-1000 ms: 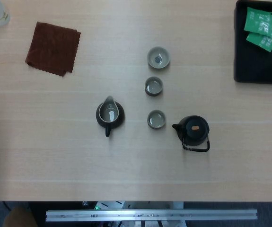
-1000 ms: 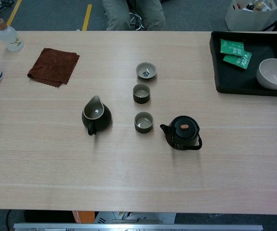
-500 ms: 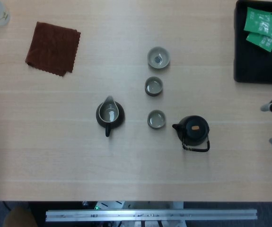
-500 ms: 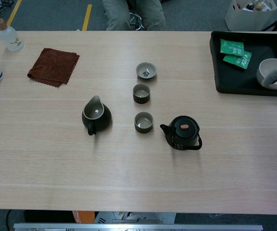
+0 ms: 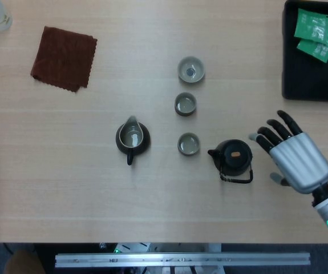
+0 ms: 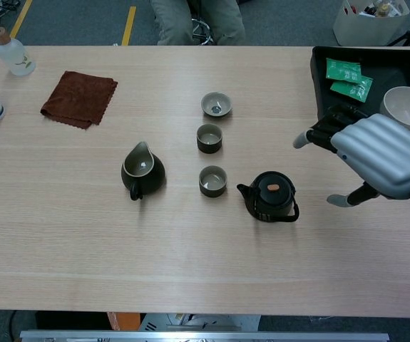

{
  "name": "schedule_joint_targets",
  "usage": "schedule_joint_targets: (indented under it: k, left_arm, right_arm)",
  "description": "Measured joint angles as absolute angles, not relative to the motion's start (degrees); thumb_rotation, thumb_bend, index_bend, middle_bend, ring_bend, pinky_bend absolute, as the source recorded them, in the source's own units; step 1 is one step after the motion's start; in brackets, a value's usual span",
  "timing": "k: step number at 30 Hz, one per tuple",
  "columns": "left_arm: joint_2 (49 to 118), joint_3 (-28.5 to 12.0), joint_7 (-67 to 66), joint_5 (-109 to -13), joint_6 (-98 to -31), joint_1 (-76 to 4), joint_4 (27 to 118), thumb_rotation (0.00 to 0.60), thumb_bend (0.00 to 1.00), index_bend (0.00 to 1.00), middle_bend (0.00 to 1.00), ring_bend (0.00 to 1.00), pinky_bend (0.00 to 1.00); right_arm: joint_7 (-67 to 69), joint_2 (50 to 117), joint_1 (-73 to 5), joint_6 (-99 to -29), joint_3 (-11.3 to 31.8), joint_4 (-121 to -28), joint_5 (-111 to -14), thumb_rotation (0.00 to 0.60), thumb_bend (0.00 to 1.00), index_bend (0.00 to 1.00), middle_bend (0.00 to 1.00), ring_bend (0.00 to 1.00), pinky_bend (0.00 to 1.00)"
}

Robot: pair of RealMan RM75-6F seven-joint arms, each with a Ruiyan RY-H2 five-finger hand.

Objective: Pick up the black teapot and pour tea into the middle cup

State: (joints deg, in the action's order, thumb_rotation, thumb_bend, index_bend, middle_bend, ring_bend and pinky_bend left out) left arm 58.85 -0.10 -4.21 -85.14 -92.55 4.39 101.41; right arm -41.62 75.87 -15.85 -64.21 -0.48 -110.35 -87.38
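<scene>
Head view. The right robot hand (image 5: 292, 157) hovers over the worktop (image 5: 67, 188) with fingers spread and nothing in its grasp, palm turned toward the black teapot (image 5: 233, 157), a posture that suggests an approach to the pot's handle (image 5: 236, 178). The teapot stands upright just beside the fingertips, on their inner side, lid on, spout aimed at the near cup (image 5: 189, 144). Beyond that, further from the robot hand, stand the middle cup (image 5: 185, 104) and the far cup (image 5: 190, 69), in one row; each shows a pale interior, contents uncertain. The left robot hand is out of sight.

Chest view. The same robot hand (image 6: 376, 153) is raised, apart from the teapot (image 6: 269, 196). Behind it a black tray (image 6: 324, 107) holds green packets (image 6: 347, 78) and a white bowl (image 6: 407, 107). Well away, past the cups, sits a dark pitcher (image 6: 142, 170), a little liquid possibly inside.
</scene>
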Motion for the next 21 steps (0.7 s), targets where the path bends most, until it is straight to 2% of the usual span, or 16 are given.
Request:
schedule_joint_targets:
  k: [8,21]
  left_arm:
    - [58.7,-0.1,-3.9,-84.7,-92.0,4.4,101.0,0.600,0.36,0.18,0.11,0.09,0.12]
    - [58.5,-0.2,-3.9,-84.2,-91.1,4.4,100.8,0.600,0.36,0.18,0.11,0.09,0.12]
  right_arm:
    - [-49.4,80.9,-17.8,-61.2,-1.2,-110.2,-82.9,0.600,0.00,0.18,0.20,0.11,0.08]
    - [-56.2,88.1,-19.4,-61.2,-3.0,-105.5,-80.6,0.600,0.00,0.17,0.19,0.10,0.07]
